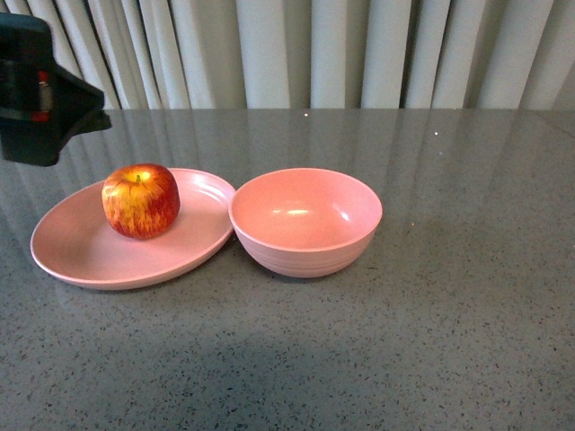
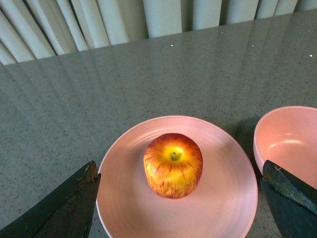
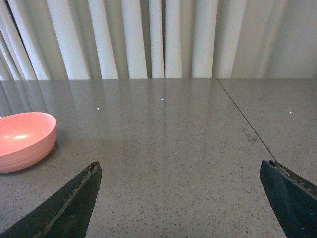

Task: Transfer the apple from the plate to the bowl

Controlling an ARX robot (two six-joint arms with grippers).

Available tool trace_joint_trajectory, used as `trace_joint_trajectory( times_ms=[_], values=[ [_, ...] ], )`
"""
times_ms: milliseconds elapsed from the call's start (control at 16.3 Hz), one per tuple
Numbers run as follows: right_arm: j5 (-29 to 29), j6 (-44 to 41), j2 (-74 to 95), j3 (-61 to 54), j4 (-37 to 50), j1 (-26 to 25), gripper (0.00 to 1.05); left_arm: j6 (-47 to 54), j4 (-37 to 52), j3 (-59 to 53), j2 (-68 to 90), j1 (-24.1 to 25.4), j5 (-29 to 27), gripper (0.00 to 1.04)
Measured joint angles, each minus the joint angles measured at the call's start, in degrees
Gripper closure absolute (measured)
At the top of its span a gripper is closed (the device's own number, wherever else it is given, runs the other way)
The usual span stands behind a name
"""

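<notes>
A red apple (image 1: 141,199) with yellow streaks rests upright on the wide pink plate (image 1: 81,256) at the table's left. The deep pink bowl (image 1: 305,220) stands just right of the plate, rims nearly touching, with nothing in it. My left gripper (image 2: 181,171) hangs open above the plate; the apple (image 2: 173,164) lies ahead of its spread fingers (image 2: 74,198) without touching them, on the plate (image 2: 218,208), with the bowl (image 2: 290,144) beside it. In the front view only the left arm's dark body (image 1: 40,90) shows at the upper left. My right gripper (image 3: 181,171) is open over bare table, the bowl (image 3: 25,139) off to one side.
The grey speckled tabletop (image 1: 449,341) stretches to the right and front of the dishes. Pale pleated curtains (image 1: 314,49) hang behind the far edge. A thin seam (image 3: 245,121) runs across the table surface in the right wrist view.
</notes>
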Motion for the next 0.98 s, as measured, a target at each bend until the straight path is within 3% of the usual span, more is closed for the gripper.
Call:
trace_joint_trajectory(
  times_ms=[429, 980],
  values=[
    [0.0, 0.0, 0.0, 0.0, 0.0, 0.0, 0.07, -3.58, -0.07, 10.86, 19.61, -1.6, 0.42, 0.07],
    [0.0, 0.0, 0.0, 0.0, 0.0, 0.0, 0.07, -8.39, 0.74, 12.83, 25.99, 0.79, 2.05, 0.07]
  ],
)
